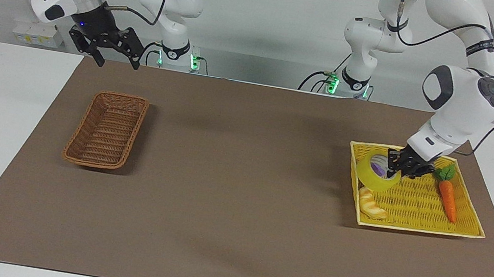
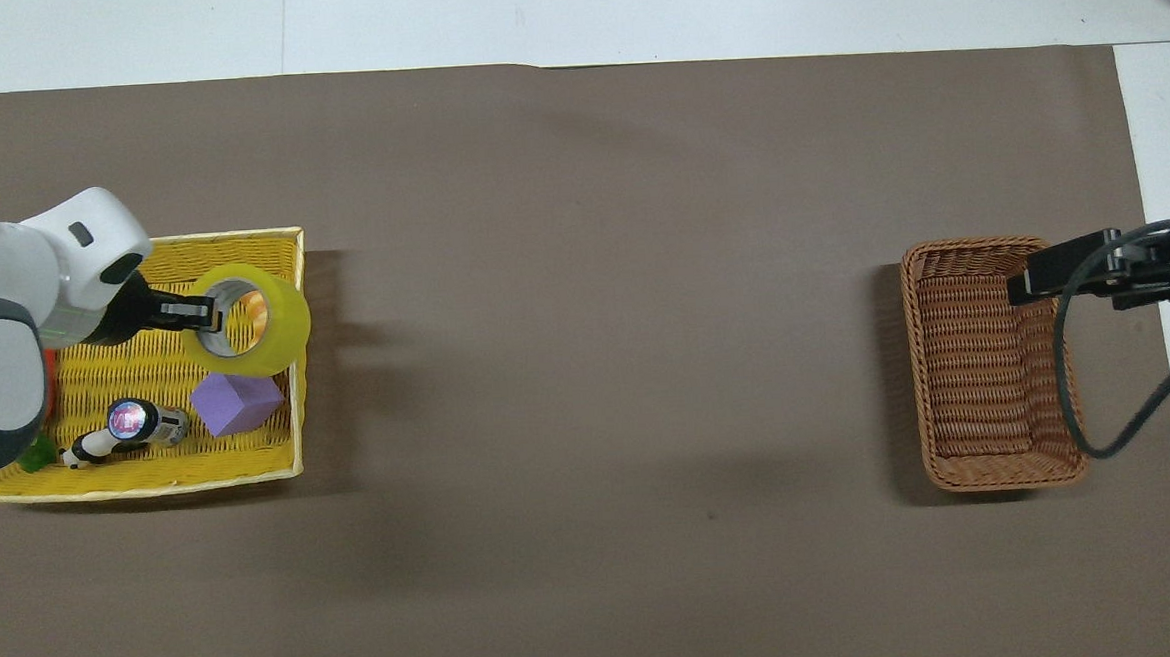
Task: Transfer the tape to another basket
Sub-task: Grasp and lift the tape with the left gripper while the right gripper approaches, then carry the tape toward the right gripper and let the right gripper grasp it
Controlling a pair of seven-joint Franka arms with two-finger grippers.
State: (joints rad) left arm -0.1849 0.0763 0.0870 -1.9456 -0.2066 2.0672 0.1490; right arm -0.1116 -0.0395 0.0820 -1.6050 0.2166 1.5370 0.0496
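Left gripper (image 1: 396, 168) fingers clamped on the rim of the tape (image 1: 374, 175); roll lifted clear, tilted, in the air over the yellow tray-basket (image 1: 416, 226), at its edge toward the table's middle. Tray-basket sits at the left arm's end of the table (image 1: 222, 233).

In the tray-basket: carrot (image 1: 447, 198), croissant (image 1: 371, 204), purple block (image 2: 236, 403), small bottle (image 2: 135, 422) standing upright. Bottle label shows colour but no print can be read.

Basket (image 1: 106, 130), brown wicker, sits at the right arm's end, nothing in it. Right gripper (image 1: 116, 58) hangs high over the table near it, fingers spread, holding nothing.
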